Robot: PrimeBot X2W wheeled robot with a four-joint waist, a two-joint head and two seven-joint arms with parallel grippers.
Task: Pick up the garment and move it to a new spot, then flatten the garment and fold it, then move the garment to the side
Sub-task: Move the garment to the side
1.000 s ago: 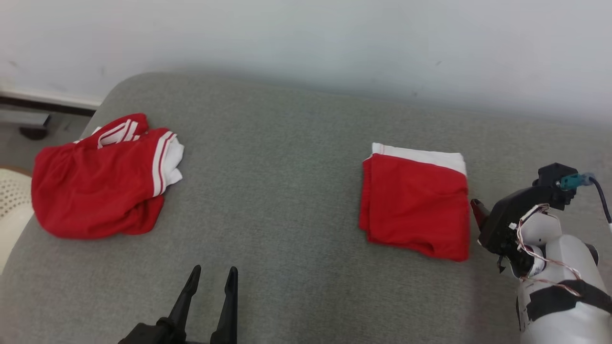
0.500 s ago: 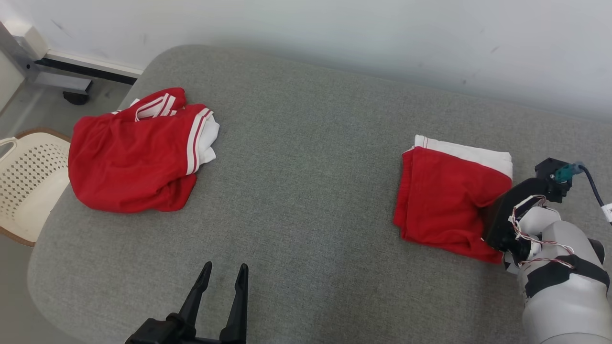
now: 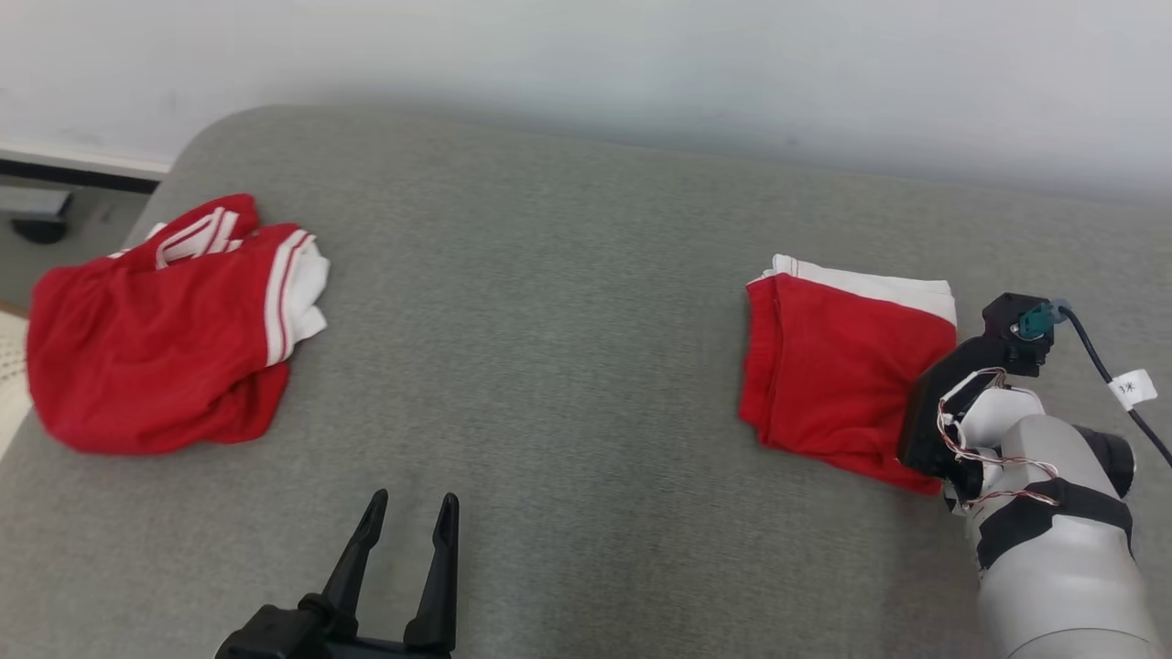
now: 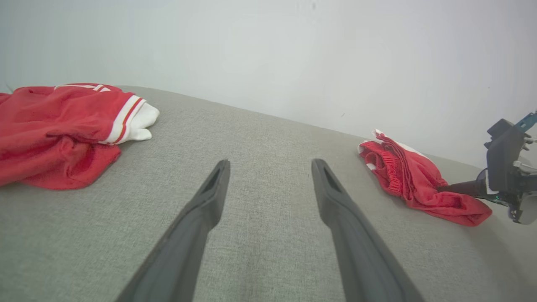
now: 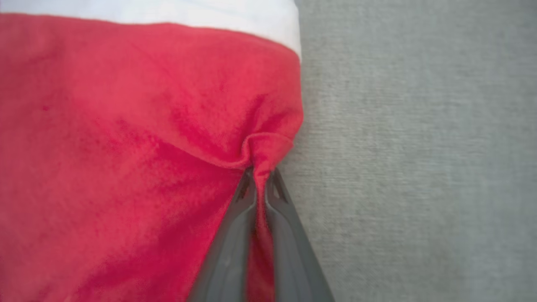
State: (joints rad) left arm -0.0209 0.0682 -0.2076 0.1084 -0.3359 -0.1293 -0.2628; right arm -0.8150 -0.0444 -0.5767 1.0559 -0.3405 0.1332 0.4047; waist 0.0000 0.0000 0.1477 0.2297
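The garment (image 3: 833, 375) is a folded red piece with a white band along its far edge, lying on the right of the grey cushion (image 3: 568, 320). My right gripper (image 5: 260, 178) is shut on a pinch of red cloth at the garment's (image 5: 126, 147) right edge. In the head view my right wrist (image 3: 952, 403) covers that edge and hides the fingers. The left wrist view shows the right gripper (image 4: 442, 189) reaching into the garment (image 4: 402, 176) from the right. My left gripper (image 3: 409, 508) stands open over the cushion's near edge, holding nothing, as the left wrist view (image 4: 270, 165) confirms.
A second red garment (image 3: 156, 339) with white-striped trim lies crumpled at the cushion's left end (image 4: 54, 126). A pale wall (image 3: 586, 55) runs behind the cushion. Past the left end are floor and a sliver of a cream basket (image 3: 7, 366).
My right gripper moved from beside the folded garment onto its right edge and shut on the cloth. The head camera shifted between frames. The left gripper stayed open.
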